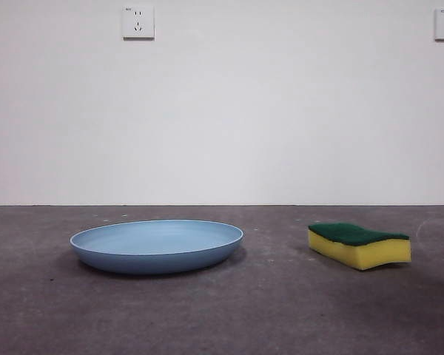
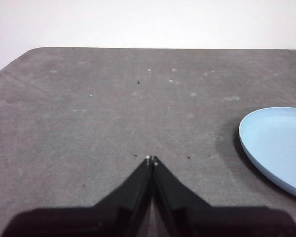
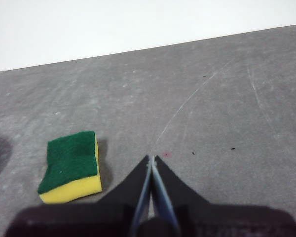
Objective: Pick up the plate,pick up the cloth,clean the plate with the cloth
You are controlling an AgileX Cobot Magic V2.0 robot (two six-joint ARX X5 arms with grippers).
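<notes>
Claws (image 2: 151,159) (image 3: 152,158) closed, clear of plate (image 1: 157,245) and sponge (image 1: 359,245).

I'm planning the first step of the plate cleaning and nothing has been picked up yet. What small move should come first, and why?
Probably open the left tool and ease it toward the plate. The plate lies flat on the table, untouched, nearest that tool, whose jaws are shut. The sponge sits apart, green side up, beside the right tool, also shut.
</notes>
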